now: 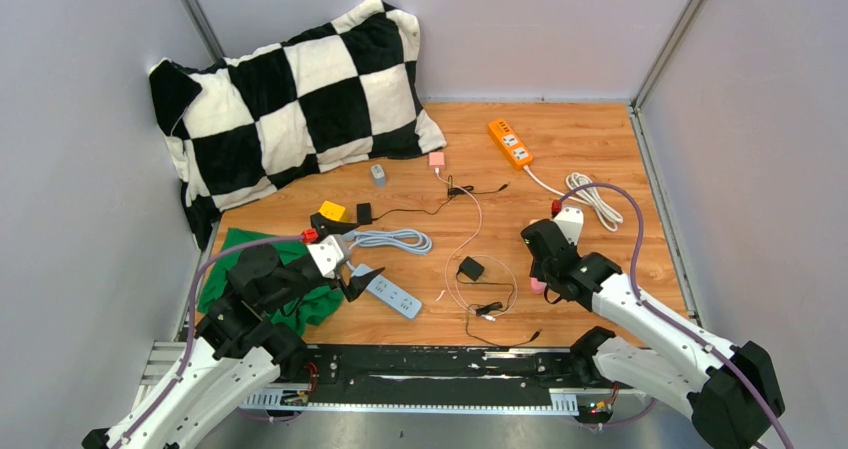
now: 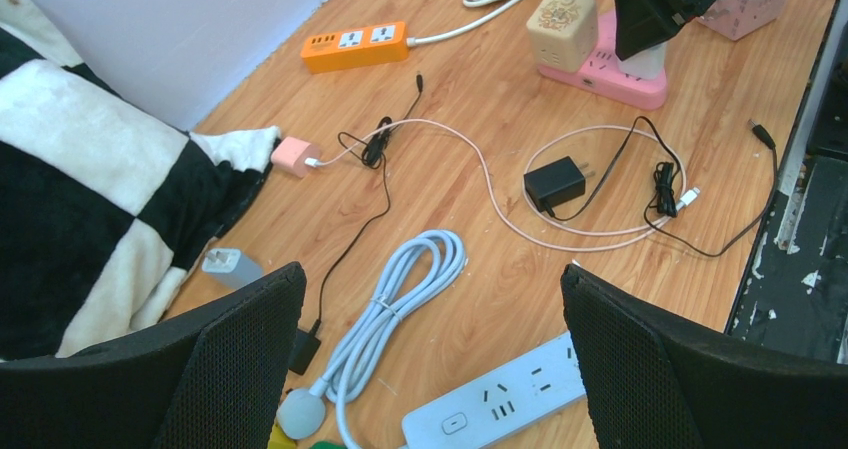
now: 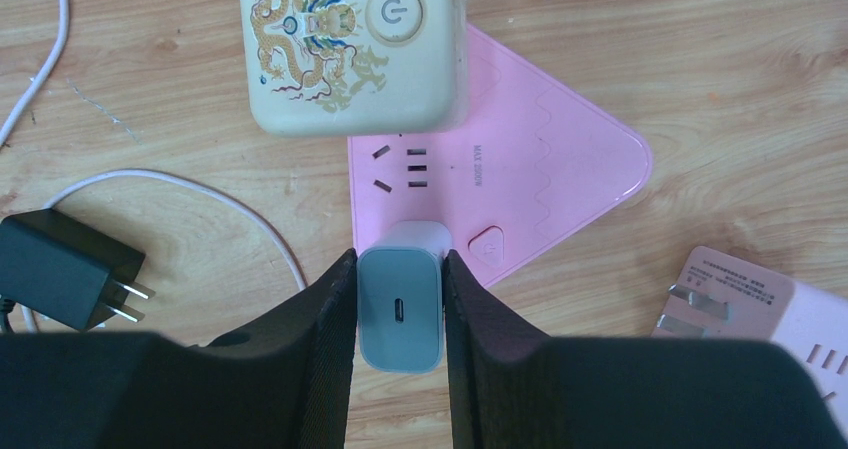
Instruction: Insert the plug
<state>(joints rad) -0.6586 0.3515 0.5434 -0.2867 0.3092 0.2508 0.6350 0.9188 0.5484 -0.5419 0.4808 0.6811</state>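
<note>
- Black-and-white checkered fabric pillow [image 1: 300,99] leans in the far left corner.
- Flat pink plastic power strip [image 3: 560,169] lies on the wooden table [image 3: 720,59], with a cream dragon-printed cube [image 3: 350,44] on it.
- Left gripper [image 2: 430,279]: fingers spread wide, holding nothing (long white power strip [image 2: 500,404] below).
- Right gripper [image 3: 398,269]: clamped on the small grey rectangular charger plug [image 3: 400,319], which is over the pink strip's near edge.

Grey plug [image 3: 400,309], upright, over pink power strip [image 3: 560,169]
</note>
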